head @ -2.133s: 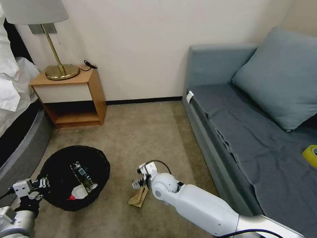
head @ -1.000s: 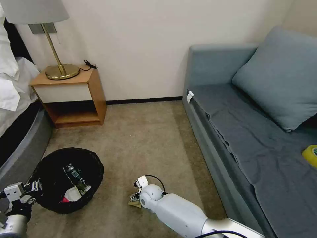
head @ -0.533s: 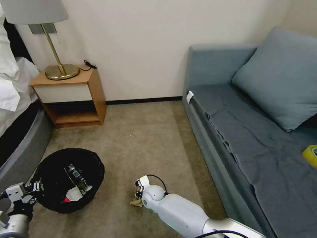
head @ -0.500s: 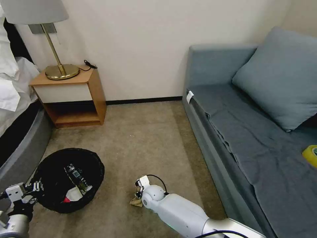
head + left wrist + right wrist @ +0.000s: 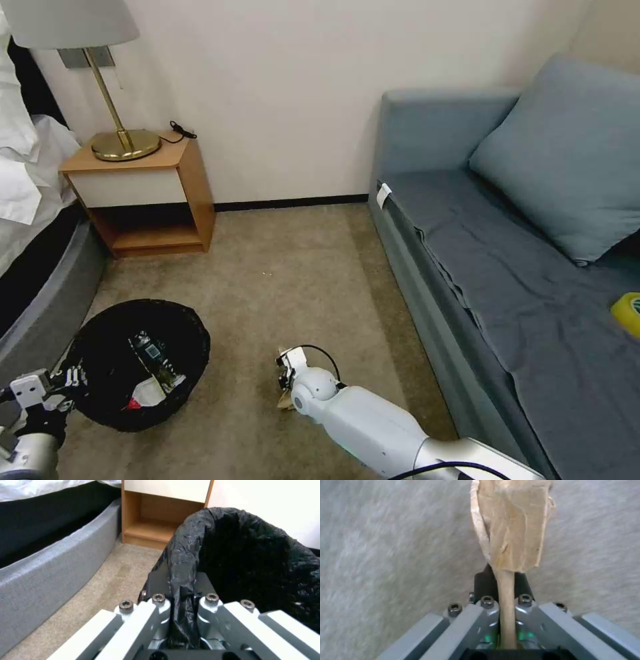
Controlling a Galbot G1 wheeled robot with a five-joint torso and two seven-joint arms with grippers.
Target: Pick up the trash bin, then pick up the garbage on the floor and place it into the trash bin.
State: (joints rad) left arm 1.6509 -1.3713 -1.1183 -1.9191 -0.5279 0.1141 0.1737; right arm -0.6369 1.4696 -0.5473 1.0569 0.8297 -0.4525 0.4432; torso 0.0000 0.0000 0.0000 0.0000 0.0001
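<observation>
left gripper (image 5: 181,590): clamped on the trash bin (image 5: 137,360) liner rim
right gripper (image 5: 502,582): pinching tan crumpled paper (image 5: 511,530), low over carpet (image 5: 293,280)
bin contents: packets, beside left gripper

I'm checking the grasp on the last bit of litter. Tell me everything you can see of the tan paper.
The tan paper is a thin, creased brown sheet, flattened and folded, with ragged edges. Its narrow end is pinched between the fingers of the right pincer, which is shut on it; the wider part sticks out beyond the fingertips over the beige carpet. In the head view it peeks out under the right pincer, low by the floor and right of the trash bin. Whether it touches the carpet cannot be told.
</observation>
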